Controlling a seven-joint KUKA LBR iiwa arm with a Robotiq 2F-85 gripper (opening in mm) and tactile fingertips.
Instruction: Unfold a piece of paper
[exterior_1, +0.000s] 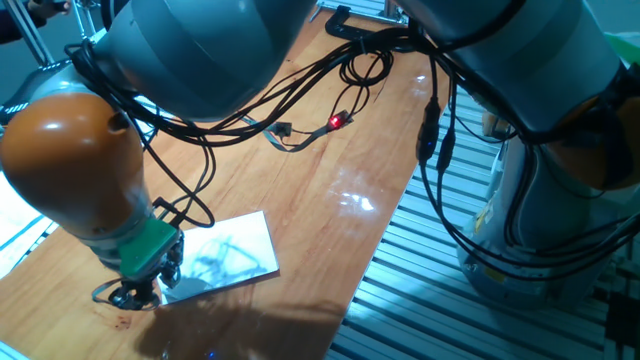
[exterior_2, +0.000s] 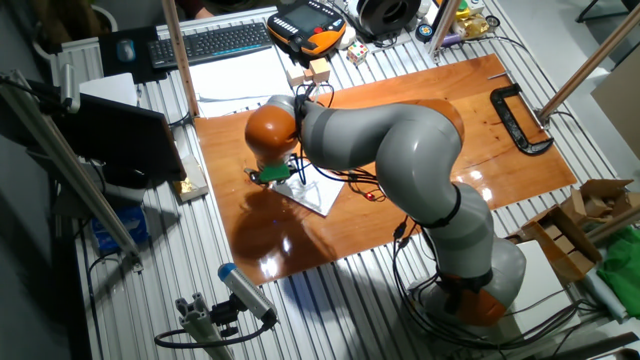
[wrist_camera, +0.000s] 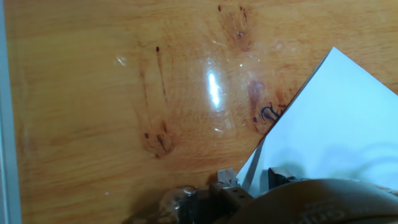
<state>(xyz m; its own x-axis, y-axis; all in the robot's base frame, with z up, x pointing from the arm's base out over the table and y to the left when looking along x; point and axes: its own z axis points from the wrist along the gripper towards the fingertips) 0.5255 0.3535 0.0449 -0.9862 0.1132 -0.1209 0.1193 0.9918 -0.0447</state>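
Note:
The piece of paper (exterior_1: 225, 250) is a white folded sheet lying flat on the wooden table (exterior_1: 330, 200), near its front-left part. It also shows in the other fixed view (exterior_2: 318, 193) and at the right of the hand view (wrist_camera: 336, 118). My gripper (exterior_1: 135, 293) is low at the paper's left corner, close to the tabletop. In the hand view the gripper (wrist_camera: 252, 180) has its fingers (wrist_camera: 227, 179) part open, with a slightly raised edge of the paper between them. The arm hides part of the sheet in the other fixed view.
A black C-clamp (exterior_2: 520, 115) lies at the table's far end. Loose cables with a red light (exterior_1: 338, 122) lie mid-table. Off the table stand a keyboard (exterior_2: 215, 42), white sheets (exterior_2: 240, 72) and a wooden block (exterior_2: 318, 70). The table edge (exterior_1: 370, 270) drops to metal slats.

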